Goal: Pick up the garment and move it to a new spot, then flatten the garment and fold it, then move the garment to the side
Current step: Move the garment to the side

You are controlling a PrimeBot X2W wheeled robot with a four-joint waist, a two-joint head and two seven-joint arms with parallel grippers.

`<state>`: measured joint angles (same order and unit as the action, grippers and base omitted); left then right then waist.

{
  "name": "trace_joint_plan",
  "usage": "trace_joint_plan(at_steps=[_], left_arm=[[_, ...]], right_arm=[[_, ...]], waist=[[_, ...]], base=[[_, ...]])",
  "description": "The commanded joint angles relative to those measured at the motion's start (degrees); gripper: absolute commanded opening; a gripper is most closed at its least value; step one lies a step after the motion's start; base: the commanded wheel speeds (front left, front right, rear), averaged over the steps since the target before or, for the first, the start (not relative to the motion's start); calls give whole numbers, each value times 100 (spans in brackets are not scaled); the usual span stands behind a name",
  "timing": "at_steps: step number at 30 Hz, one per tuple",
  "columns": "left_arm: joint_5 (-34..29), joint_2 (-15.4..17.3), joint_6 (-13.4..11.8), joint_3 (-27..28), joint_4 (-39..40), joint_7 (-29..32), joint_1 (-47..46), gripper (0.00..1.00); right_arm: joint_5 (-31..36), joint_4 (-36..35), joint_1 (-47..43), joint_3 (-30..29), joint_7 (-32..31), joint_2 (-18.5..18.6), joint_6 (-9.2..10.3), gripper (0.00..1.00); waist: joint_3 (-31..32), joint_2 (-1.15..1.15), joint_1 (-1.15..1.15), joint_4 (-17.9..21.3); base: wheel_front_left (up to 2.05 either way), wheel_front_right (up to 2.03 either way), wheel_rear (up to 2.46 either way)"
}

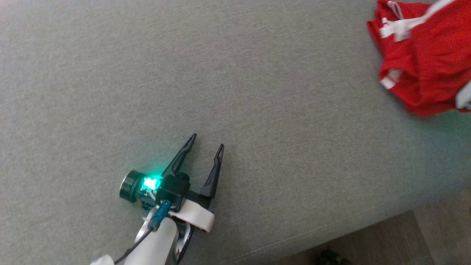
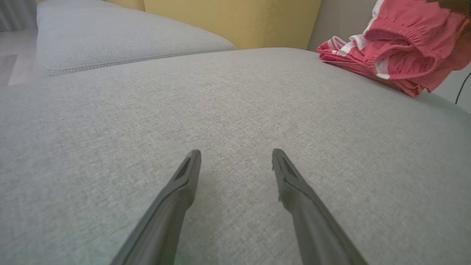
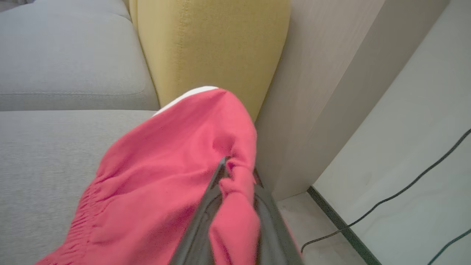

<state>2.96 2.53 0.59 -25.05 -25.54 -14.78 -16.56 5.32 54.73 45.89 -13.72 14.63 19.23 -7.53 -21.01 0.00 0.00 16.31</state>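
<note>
Your grey sofa seat (image 1: 220, 73) spans most of the head view. The red garment (image 1: 423, 55) sits folded in a layered bundle at its far right end beside the yellow back cushion (image 3: 213, 48), so I judge you are in the last step, setting it aside. Your right gripper (image 3: 238, 167) looks clamped on a fold, cloth pinched between its 2 fingers, though blur hides how firmly. Your left gripper (image 1: 206, 141) hangs fingers apart over the seat, so next release the garment at the right side and draw the right gripper away.

Home living room: grey sofa (image 2: 110, 110), yellow cushion (image 3: 209, 48).
</note>
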Motion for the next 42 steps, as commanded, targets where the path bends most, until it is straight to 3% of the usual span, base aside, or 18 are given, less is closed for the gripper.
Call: trace_joint_plan(at_steps=[1, 4, 7, 14, 22, 30, 42], left_arm=[[-43, 84, 3, 245, 18, -22, -80, 100], [-53, 117, -17, 319, 2, -22, -91, 100], [-34, 138, -71, 430, 18, -22, -63, 100], [89, 134, -321, 851, 183, -22, 189, 100], [192, 100, -570, 1331, 352, -22, 526, 100], [169, 72, -788, 1783, 433, -22, 882, 100], [228, 45, -822, 2229, 435, -22, 1148, 100]], right_arm=[[155, -116, 212, -62, 37, 156, 4, 100], [431, -187, 279, -483, 37, 113, 4, 100], [553, -562, 251, -584, 37, -164, 4, 100], [80, -1727, -406, 322, 37, -961, 4, 100], [-468, -2450, -1658, 914, 37, -1413, 4, 100], [-759, -2678, -2690, 732, 37, -1618, 4, 100], [-1181, -2601, -3203, 1037, 37, -1634, 4, 100]], waist=[[-66, 0, 0, -80], [-60, 0, 0, -94], [38, 0, 0, -92], [498, 0, 0, -314], [1028, 0, 0, -895], [1422, 0, 0, -1437], [1812, 0, 0, -1702]], base=[[0, 0, 0], [0, 0, 0], [0, 0, 0], [0, 0, 0], [0, 0, 0], [0, 0, 0], [0, 0, 0]])
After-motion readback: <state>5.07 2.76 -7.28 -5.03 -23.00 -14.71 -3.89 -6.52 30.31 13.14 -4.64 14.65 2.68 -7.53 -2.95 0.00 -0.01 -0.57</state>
